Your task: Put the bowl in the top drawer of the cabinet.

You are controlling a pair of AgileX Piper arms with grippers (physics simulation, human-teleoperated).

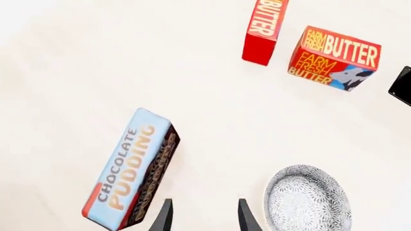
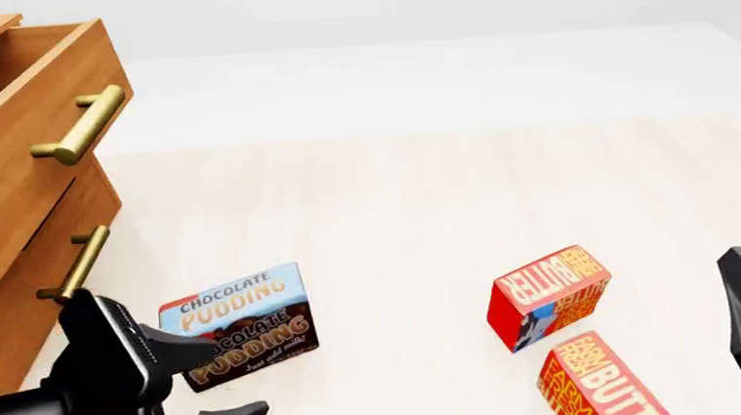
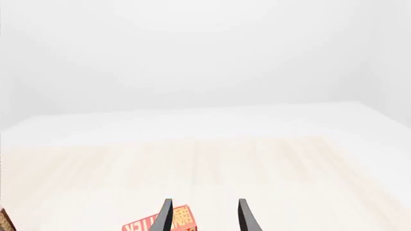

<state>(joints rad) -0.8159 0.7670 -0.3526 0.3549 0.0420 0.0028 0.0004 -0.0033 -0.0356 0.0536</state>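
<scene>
1. Only the left wrist view shows the round shallow white bowl with its dense grey-black floral pattern (image 1: pixel 308 199). It sits upright on the pale wood-grain counter (image 1: pixel 212 120), mouth up, just beside the left pincer (image 1: pixel 204 216), whose two dark fingers stand apart with nothing between them.
2. Being round, the bowl has no long axis.
3. The front view alone shows the warm brown wooden cabinet (image 2: pixel 0 321) at the left, its top drawer (image 2: pixel 21 144) pulled out, brass bar handle (image 2: pixel 78 125) facing the counter.
4. The blue chocolate pudding box (image 2: pixel 238 324) lies near the left arm; two red butter boxes (image 2: pixel 549 295) lie towards the right.
5. The right pincer (image 3: pixel 204 216) is spread open and empty above the counter.
6. The background is plain pale grey.
</scene>
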